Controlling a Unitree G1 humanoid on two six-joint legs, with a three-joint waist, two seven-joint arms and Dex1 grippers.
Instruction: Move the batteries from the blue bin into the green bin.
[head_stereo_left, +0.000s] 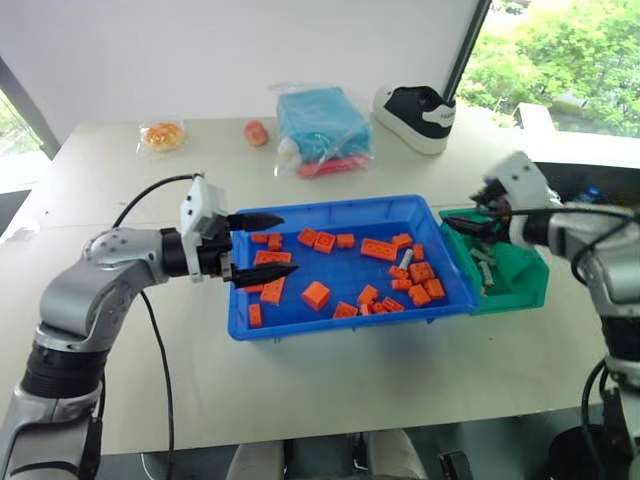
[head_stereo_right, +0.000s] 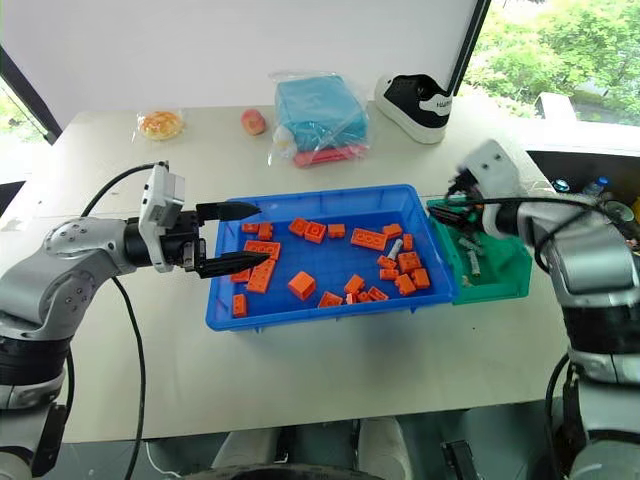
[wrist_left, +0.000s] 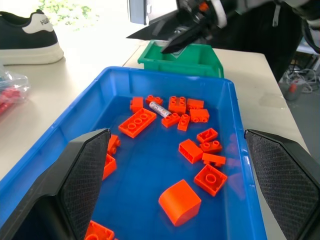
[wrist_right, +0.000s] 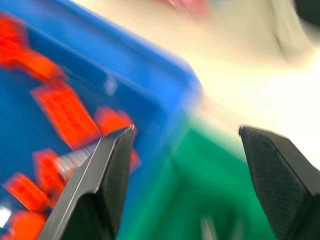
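Dropping batteries off at the green bin – right tool hovering spread over it, nothing pinched

Right tool (head_stereo_right: 462, 208) hangs over the green bin (head_stereo_right: 500, 280), fingers wide apart and empty; a couple of batteries (head_stereo_right: 473, 262) already lie inside. Left tool (head_stereo_left: 262, 245) is spread too, parked over the near-left end of the blue bin (head_stereo_left: 345, 322), holding nothing. One battery (wrist_left: 159, 109) I can make out sits among the orange bricks (head_stereo_left: 316, 295) toward the green-bin end – maybe more hiding. Next move, I'd guess: swing a tool back over that one, line the fingers across it, and pinch without grabbing a brick.
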